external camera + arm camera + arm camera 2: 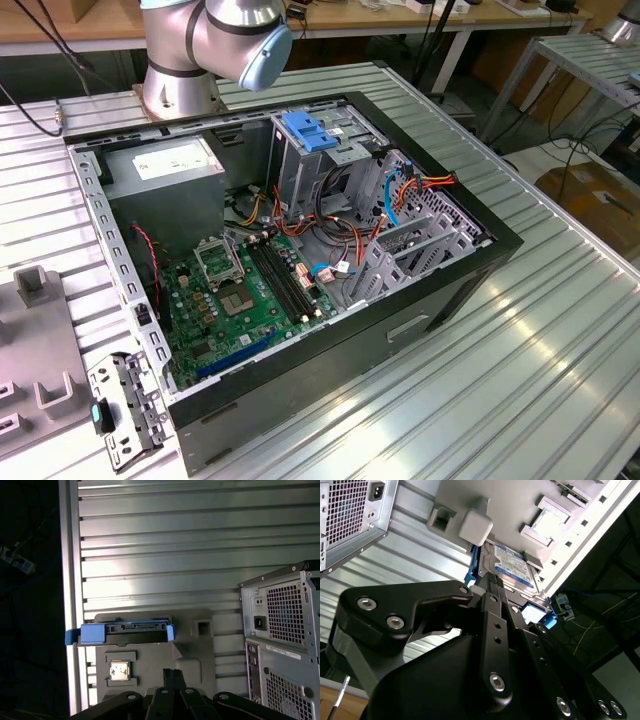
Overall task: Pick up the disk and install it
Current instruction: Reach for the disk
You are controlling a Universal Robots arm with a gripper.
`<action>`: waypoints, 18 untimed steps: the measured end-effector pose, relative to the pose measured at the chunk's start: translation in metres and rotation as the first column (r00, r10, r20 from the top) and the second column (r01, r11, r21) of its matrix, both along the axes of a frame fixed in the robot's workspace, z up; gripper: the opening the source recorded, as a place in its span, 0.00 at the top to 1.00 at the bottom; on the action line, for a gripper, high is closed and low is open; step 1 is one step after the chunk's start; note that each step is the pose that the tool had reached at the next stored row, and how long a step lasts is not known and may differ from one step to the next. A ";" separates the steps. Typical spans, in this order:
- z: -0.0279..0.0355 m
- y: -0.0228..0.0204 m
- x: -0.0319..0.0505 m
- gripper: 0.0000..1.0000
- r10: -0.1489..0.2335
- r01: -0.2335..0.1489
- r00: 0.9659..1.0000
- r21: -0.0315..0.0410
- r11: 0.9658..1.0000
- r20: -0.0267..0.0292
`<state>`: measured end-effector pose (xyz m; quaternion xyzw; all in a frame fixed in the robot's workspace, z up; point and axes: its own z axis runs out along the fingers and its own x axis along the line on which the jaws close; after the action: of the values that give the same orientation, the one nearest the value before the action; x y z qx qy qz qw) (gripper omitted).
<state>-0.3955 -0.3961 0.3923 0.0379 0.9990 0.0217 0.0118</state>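
Gripper (173, 672) is seen shut in both wrist views, tips pressed together w/ nothing held betw. them. It is held above the grey tray (196, 645), pointed down at it, and no contact w/ anything is seen. The disk (131, 631) is found just beyond the tips, seated in the tray near the tray edge that runs along the table (150, 545) rim. Its blue frame and black connector edge are shown in the first wrist view, and its white-and-blue label in the second wrist view. A silvery square chip (119, 670) is seated in a tray recess just beside the disk, apart from it. The case (285, 630) is stood on the table near the tray, its vented rear and power socket turned toward the wrist cams. In the exterior view the case is laid open, side panel off. Inside, a green board (240, 300) is seen, and a grey PSU (165, 165) w/ white sticker is set against the far wall. A metal cage (300, 175) is topped by a blue latch (305, 130), w/ red, orange and blue cables beside it. The arm (215, 40) is based on the table behind the case. Part of the tray is seen at the exterior view's left, beside the case.
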 end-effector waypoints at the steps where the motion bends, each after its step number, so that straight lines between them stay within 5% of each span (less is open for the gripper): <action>1: 0.0000 0.0002 -0.0012 0.89 0.000 0.000 1.000 0.000 1.000 0.000; 13: 0.0000 0.0026 -0.0186 0.89 0.000 0.000 1.000 0.000 1.000 0.000; 18: -0.0004 0.0102 -0.0267 0.89 0.000 0.000 1.000 0.000 1.000 0.000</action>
<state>-0.4222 -0.3860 0.3919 0.0379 0.9990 0.0217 0.0119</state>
